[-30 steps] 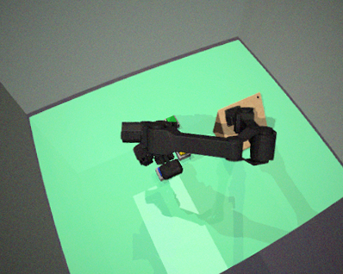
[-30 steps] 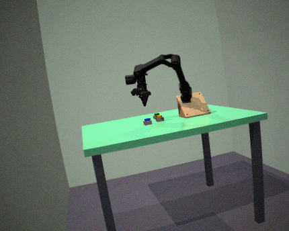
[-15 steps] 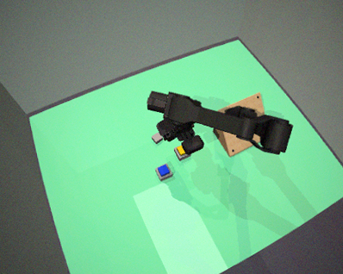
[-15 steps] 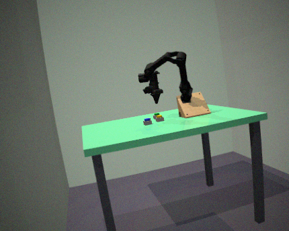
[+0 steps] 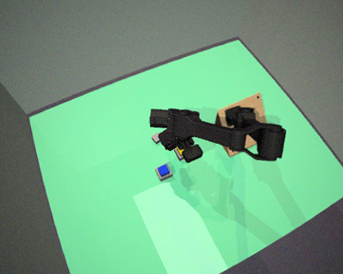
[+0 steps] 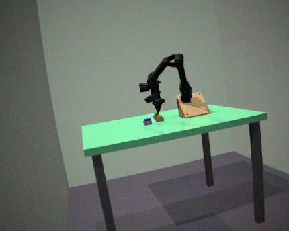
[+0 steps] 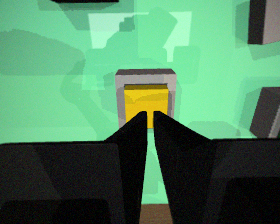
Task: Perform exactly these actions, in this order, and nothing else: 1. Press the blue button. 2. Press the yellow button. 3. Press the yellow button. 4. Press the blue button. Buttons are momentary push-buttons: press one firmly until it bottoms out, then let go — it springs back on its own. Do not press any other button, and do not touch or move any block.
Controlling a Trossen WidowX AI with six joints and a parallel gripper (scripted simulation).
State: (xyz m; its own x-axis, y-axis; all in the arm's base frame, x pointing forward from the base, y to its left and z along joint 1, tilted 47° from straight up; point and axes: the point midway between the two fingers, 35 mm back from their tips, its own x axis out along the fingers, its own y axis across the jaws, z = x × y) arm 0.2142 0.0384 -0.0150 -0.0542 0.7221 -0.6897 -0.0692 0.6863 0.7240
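1. Yellow square push-button (image 7: 145,100) in its grey square housing, seen from the wrist view directly ahead of the two black tapered fingers, tips overlapping the button's near edge in that view.
2. Black parallel-jaw gripper (image 6: 158,109) nearly closed, only a thin slit between the fingers, nothing held; pointed straight down above the yellow button, whether touching it cannot be told from the exterior view.
3. Blue square push-button (image 5: 163,170) on a grey base, just beside the yellow button on the side away from the arm's mount, uncovered in the top view.
4. Yellow button in the top view (image 5: 180,151) mostly hidden under the gripper, only a sliver showing.
5. Green-capped button (image 6: 156,114) just behind the yellow button in the exterior view; it is hidden under the arm in the top view.
6. Green flat table top (image 6: 111,134) on dark legs, carrying all three buttons close together.
7. Tan wooden wedge-shaped mount (image 6: 192,105) well apart from the yellow button, farther back, with the black six-joint arm (image 6: 175,60) arching up from it and over to the buttons.
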